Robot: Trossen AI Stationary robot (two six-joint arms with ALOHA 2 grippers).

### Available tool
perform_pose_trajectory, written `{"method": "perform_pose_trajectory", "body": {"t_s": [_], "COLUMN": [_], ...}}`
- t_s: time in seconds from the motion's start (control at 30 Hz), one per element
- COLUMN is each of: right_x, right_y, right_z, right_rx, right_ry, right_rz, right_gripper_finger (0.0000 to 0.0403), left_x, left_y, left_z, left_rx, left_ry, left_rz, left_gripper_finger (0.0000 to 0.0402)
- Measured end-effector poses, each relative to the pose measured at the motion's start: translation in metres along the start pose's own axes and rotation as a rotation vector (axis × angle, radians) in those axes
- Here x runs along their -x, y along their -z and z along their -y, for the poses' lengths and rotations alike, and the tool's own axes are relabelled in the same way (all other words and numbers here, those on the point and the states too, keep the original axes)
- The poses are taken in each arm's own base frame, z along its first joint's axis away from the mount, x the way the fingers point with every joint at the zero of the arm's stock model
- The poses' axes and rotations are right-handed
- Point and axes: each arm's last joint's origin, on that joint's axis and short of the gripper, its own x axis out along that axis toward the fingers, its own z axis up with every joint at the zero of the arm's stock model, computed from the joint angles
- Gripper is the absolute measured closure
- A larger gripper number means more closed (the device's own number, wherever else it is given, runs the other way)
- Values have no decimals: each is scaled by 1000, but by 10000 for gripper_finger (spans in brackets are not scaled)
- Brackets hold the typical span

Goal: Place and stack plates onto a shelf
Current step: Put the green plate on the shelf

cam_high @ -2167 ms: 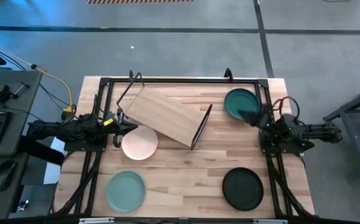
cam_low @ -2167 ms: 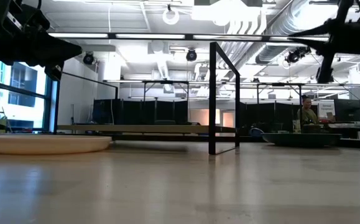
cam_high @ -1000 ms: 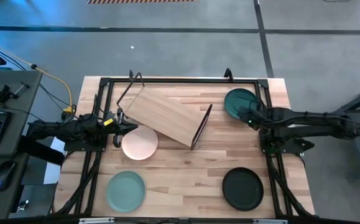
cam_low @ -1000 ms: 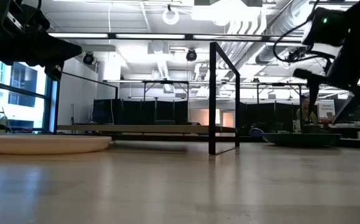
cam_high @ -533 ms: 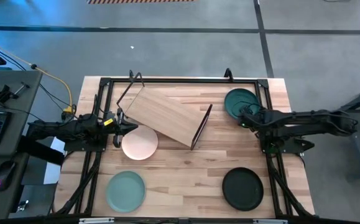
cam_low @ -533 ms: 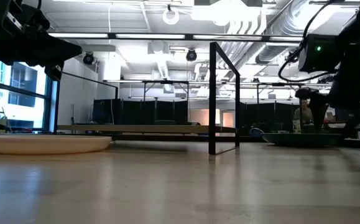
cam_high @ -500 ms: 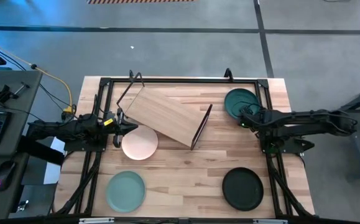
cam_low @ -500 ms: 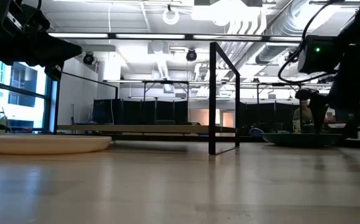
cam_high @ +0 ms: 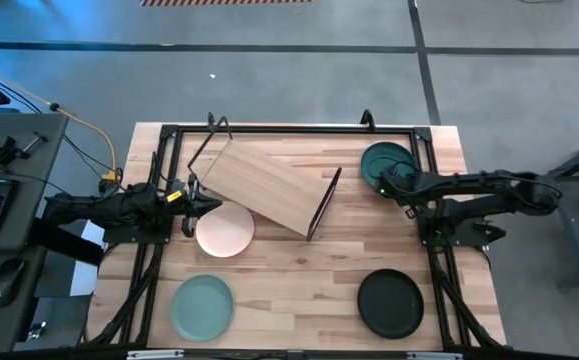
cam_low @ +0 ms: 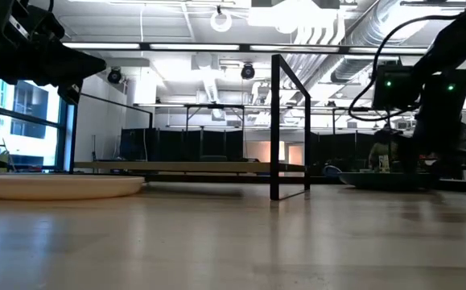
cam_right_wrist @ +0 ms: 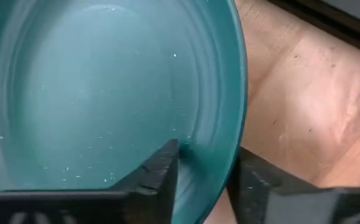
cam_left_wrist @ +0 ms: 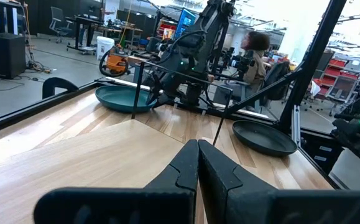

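The dark teal plate (cam_high: 389, 162) lies flat on the tabletop at the far right, and my right gripper (cam_high: 383, 187) is closing on its near rim. The shelf (cam_high: 269, 183), a pale board with black frame ends, stands askew at the far middle. The pink-cream plate (cam_high: 224, 229) lies by its near left corner. The mint plate (cam_high: 202, 305) and the black plate (cam_high: 390, 302) lie near the front edge. My left gripper (cam_high: 191, 200) is shut beside the pink-cream plate, at the table's left. My right gripper (cam_right_wrist: 204, 158) has the teal plate's near rim (cam_right_wrist: 216, 146) between its fingers, one finger (cam_right_wrist: 162, 167) inside the dish and the other outside it. The fingers slant down from the table's right. The plate rests flat on the table.
Black frame rails (cam_high: 431, 250) run along the table's edges beside both arms. The shelf's upright frame end (cam_low: 289, 125) stands between the two sides. A person (cam_left_wrist: 254, 45) sits in the room beyond the table.
My right gripper has come down and gone a little toward the table's right edge, onto the teal plate's near rim. The plate has stayed flat where it was.
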Motion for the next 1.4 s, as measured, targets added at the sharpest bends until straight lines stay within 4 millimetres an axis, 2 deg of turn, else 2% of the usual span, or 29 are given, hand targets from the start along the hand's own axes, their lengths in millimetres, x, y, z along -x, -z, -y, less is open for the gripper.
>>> {"method": "perform_pose_trajectory", "body": {"t_s": [0.2,0.43,0.57,0.7,0.9,1.03,1.13,1.3,1.4], "right_x": [4,31,51,72,93,88,81,62,52], "right_y": [1,-9,-21,-33,-52,-54,-47,-24,-4], "right_z": [-7,-33,-58,-91,-152,-194,-222,-259,-273], "right_rx": [77,166,222,319,634,965,1131,1361,1475], "right_ry": [-77,-244,-328,-444,-571,-629,-663,-732,-772], "right_rz": [-10,68,119,146,94,-46,-158,-269,-345], "right_gripper_finger": [391,401,402,402,402,403,403,403,403], "left_x": [0,0,0,0,0,0,0,0,0], "left_y": [0,0,0,0,0,0,0,0,0], "left_z": [0,0,0,0,0,0,0,0,0], "left_rx": [0,0,0,0,0,0,0,0,0], "left_ry": [0,0,0,0,0,0,0,0,0], "left_rz": [0,0,1,1,0,0,1,1,0], "left_gripper_finger": [401,402,401,402,402,402,401,402,401]}}
